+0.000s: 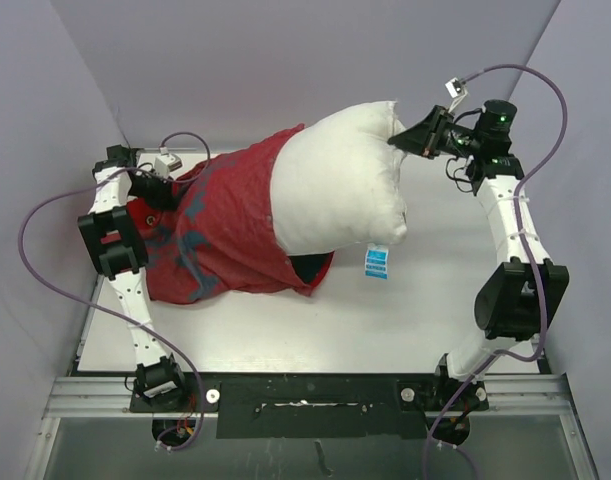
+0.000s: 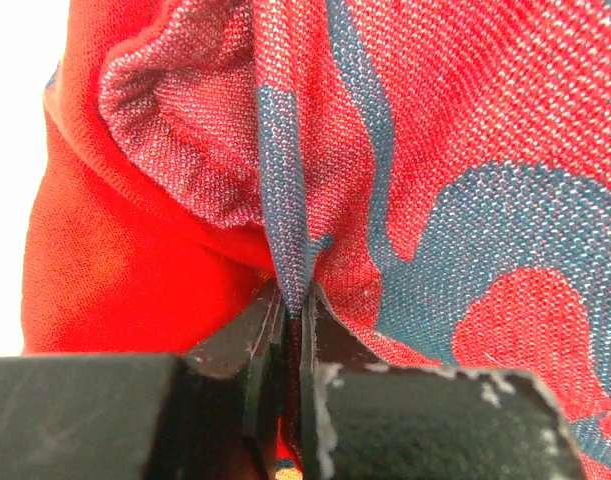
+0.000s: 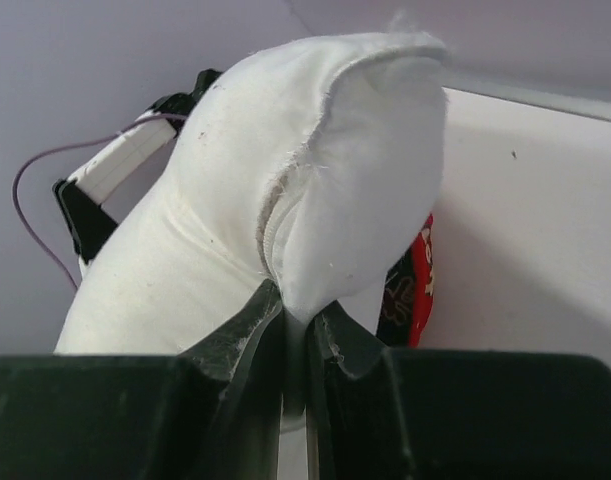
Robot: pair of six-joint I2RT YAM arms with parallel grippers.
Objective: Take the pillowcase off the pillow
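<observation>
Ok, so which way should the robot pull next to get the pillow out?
Probably pull the right jaws away to the right. They pinch a corner of the pillow, the left jaws hold the pillowcase, and about half the pillow is still inside.

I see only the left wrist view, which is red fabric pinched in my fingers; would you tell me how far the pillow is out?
Observer: Roughly the right half of the pillow is out. The rest is inside the pillowcase.
Operator: Thank you. Is the right arm holding anything?
Observer: Yes, the right fingers are shut on the pillow's far right corner.
Operator: And where is the tag, please?
Observer: The tag sticks out from the pillow's near edge, close to its right corner.
</observation>
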